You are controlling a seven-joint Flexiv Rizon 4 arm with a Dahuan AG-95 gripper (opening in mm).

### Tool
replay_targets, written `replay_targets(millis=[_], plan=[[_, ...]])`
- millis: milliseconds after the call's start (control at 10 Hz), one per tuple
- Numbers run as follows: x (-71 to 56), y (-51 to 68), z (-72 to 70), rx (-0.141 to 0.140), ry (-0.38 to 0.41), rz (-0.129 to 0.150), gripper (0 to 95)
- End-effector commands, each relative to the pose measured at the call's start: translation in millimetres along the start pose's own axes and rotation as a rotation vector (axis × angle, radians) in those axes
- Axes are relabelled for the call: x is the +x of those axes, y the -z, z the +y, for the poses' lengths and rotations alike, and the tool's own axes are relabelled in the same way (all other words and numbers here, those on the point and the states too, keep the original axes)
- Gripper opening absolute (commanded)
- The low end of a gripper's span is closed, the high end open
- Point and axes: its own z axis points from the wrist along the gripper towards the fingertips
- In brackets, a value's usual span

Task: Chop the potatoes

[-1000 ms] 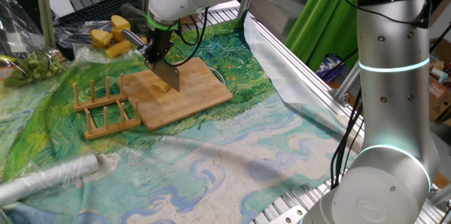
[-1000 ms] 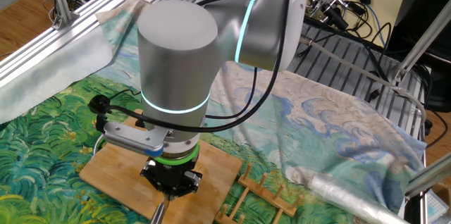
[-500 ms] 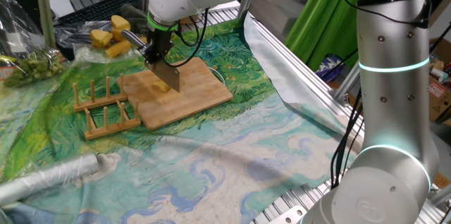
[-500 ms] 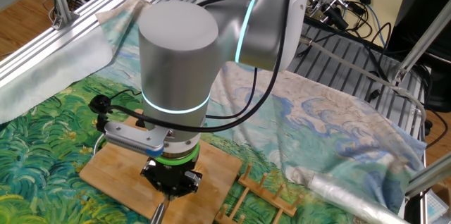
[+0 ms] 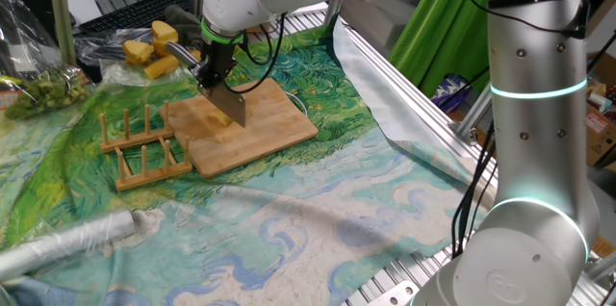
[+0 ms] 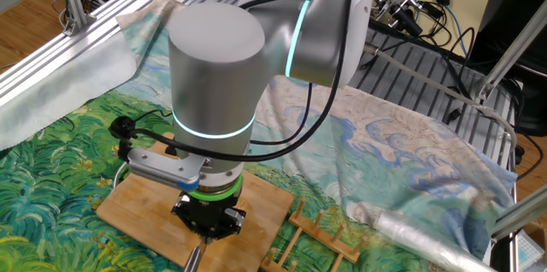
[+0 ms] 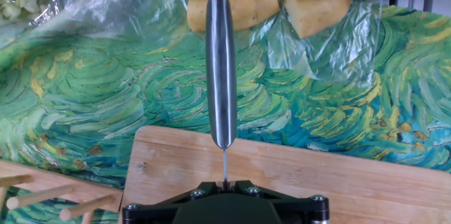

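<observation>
Hand view shows me painted cloth (image 7: 106, 97) under the wooden board (image 7: 296, 175); my gripper (image 5: 218, 83) clamps the knife (image 5: 229, 106), blade seemingly on the board's nine-o'clock side.

No text, label, brand, number or sign can be read in any view; the packet (image 5: 450, 88) beside the green cloth (image 5: 435, 27) possibly carries print, too small to tell.

Bright, even indoor light, soft shadows. Fixed views sharp. Hand view: glare streak along knife handle (image 7: 220, 69), glare on plastic wrap (image 7: 127, 2), slight softness at edges.
</observation>
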Motion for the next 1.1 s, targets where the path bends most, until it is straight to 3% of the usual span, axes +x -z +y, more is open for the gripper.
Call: replay_targets(millis=[100,300,600,1100], plan=[[0.7,0.5,0.0,-0.001,0.0,0.0,0.0],[2.5,-1.6,1.2,-0.001,0.0,0.001,0.0],[9.2,-17.6,0.2,-0.002,0.0,0.001,0.0],[11.0,-29.7,2.7,-0.007,-0.001,-0.011,0.0]])
